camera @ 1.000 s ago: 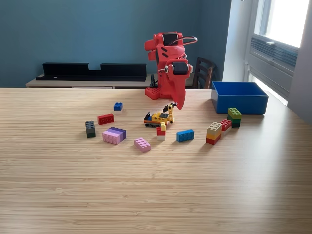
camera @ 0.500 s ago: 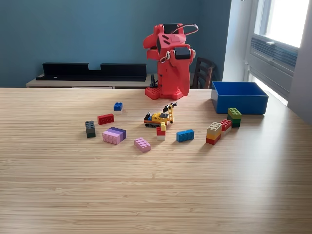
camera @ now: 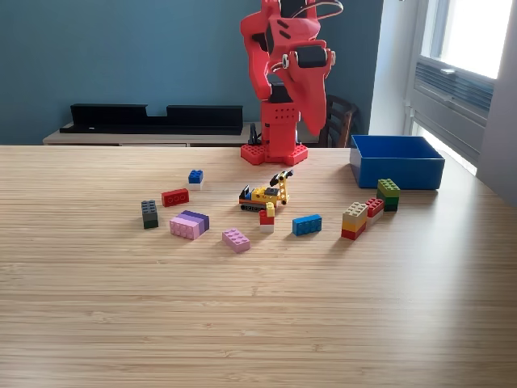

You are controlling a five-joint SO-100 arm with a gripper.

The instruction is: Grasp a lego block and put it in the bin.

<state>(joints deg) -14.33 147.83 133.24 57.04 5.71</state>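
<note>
- Exterior view: the red end effector (camera: pixel 313 121) has been lifted high above the worktop (camera: pixel 258 323). A second ago it was down low, close to the little yellow digger (camera: pixel 265 192).
- Nothing can be seen held in it. Whether it is wide or narrow cannot be told, as the tip is seen from one side only.
- No block seems to have been picked up, so the grab is judged still to be done.
- The blue bin (camera: pixel 397 161) is set on the view's right, lower than the end effector and a bit apart from it.
- The lego blocks, such as the blue block (camera: pixel 307 225) and the pink block (camera: pixel 236 239), are spread out well below it.
</note>
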